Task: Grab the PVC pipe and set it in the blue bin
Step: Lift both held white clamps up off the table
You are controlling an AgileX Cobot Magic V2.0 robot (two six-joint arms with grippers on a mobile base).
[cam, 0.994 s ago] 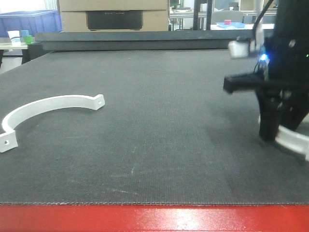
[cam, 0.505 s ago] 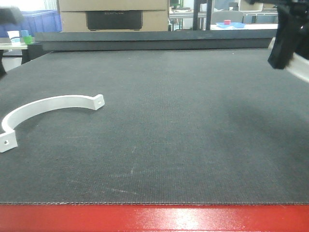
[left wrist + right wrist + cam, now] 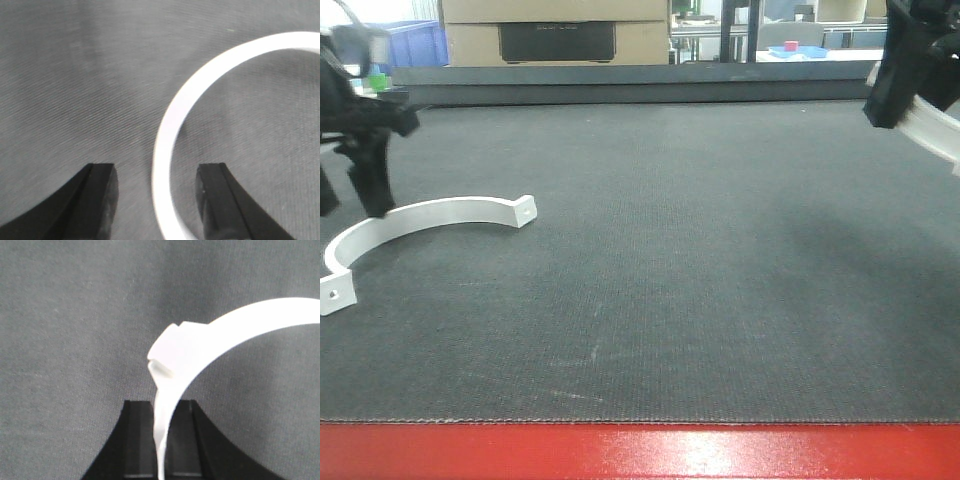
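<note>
A white curved PVC pipe piece [image 3: 440,212] lies on the dark mat at the left. My left gripper [image 3: 350,195] stands open over its left part. In the left wrist view the arc [image 3: 200,85] runs between the two black fingers [image 3: 102,192] without touching either. My right gripper [image 3: 890,105] is raised at the upper right and is shut on a second white curved piece [image 3: 932,128]. The right wrist view shows that strip [image 3: 210,340] pinched between the jaws of the right gripper [image 3: 162,410]. A blue bin [image 3: 415,42] stands far back at the left, beyond the table.
The dark grey mat [image 3: 650,270] covers the table, with a red front edge [image 3: 640,450]. Cardboard boxes [image 3: 555,30] and a low dark ledge [image 3: 620,80] line the back. Small cups [image 3: 375,78] sit at the far left, and a blue tray [image 3: 798,50] is at the far back right.
My right gripper has risen from the mat to the upper right with its white piece. My left arm has come in from the left and lowered over the other arc.
</note>
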